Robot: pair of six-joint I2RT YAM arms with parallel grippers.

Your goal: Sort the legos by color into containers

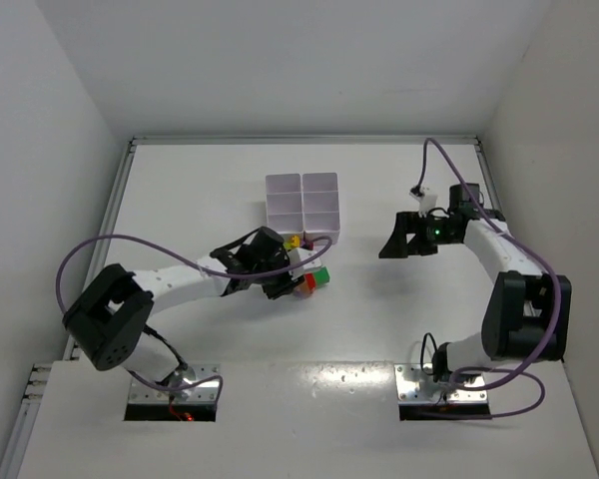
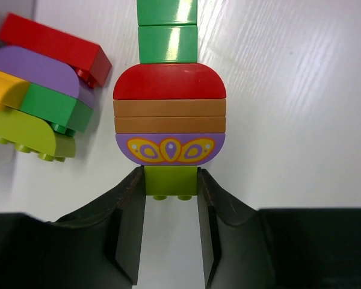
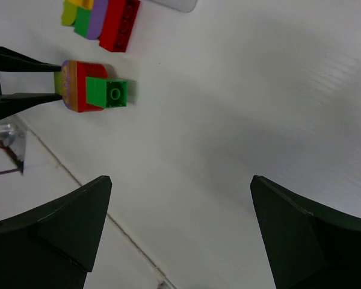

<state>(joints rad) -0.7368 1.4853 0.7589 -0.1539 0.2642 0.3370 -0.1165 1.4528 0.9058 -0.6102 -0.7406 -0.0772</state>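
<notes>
Left pincer (image 2: 170, 174), left wrist view: closed on lime brick (image 2: 171, 185) at end of joined stack (image 2: 168, 102); second clump (image 2: 42, 102) lay beside.
Right pincer (image 3: 180, 183), right wrist view: wide open, empty.
Tray (image 1: 301, 200), top view: compartments looked empty; stack and clump outside it; sorting judged barely begun.

No words, numbers, brand marks or labels are showing legibly in any of the three views. The only printing appearing anywhere is a yellow and orange petal-shaped ornament on the face of the purple rounded brick (image 2: 170, 149) in the stack of legos (image 2: 168, 84). That ornament is carrying no letters or digits.
</notes>
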